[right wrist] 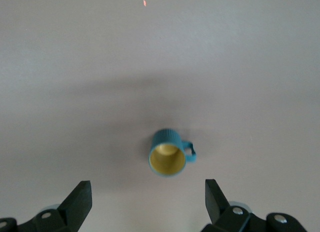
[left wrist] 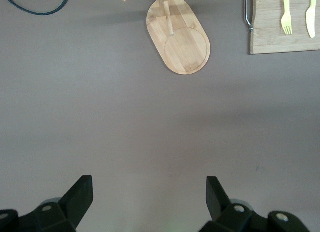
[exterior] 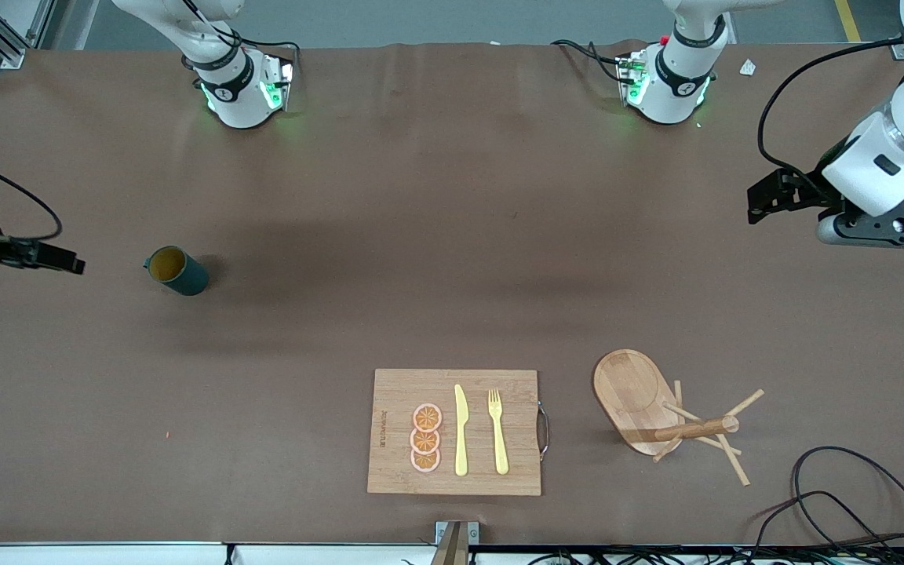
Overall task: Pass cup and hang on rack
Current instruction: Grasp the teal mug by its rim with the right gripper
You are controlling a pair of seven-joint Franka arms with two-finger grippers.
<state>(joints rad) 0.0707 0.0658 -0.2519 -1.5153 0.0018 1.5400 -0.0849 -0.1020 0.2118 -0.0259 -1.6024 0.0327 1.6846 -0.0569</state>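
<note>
- Right gripper (right wrist: 145,204): your working claw hangs over bare table at the right arm's end, jaws spread wide and holding nothing.
- Cup (exterior: 177,270): from this claw, the cup stands on the table just ahead of the fingertips, slightly off the midline between them. You see it upright, mouth up, with the yellowish inside showing in the right wrist view.
- Long axis: the cup's axis runs vertical, so the claw looks down into the mouth. Its small handle juts sideways toward one finger; judge the approach so the jaws straddle the body and not the handle.
- Left gripper (left wrist: 149,202): your second claw waits over bare table at the left arm's end, also wide open and empty. The cup lies well apart from it, so the right arm is plainly the nearer one for the pickup.
- Rack (exterior: 660,410): from the left claw, the rack sits ahead on the table, its oval base flat, post and pegs rising. It stands beside the cutting board (exterior: 389,439), which carries a knife (exterior: 461,430), a fork (exterior: 497,430) and orange slices (exterior: 426,438).
- Stage, as a judgement: nothing is grasped yet; the pass and hanging remain.
</note>
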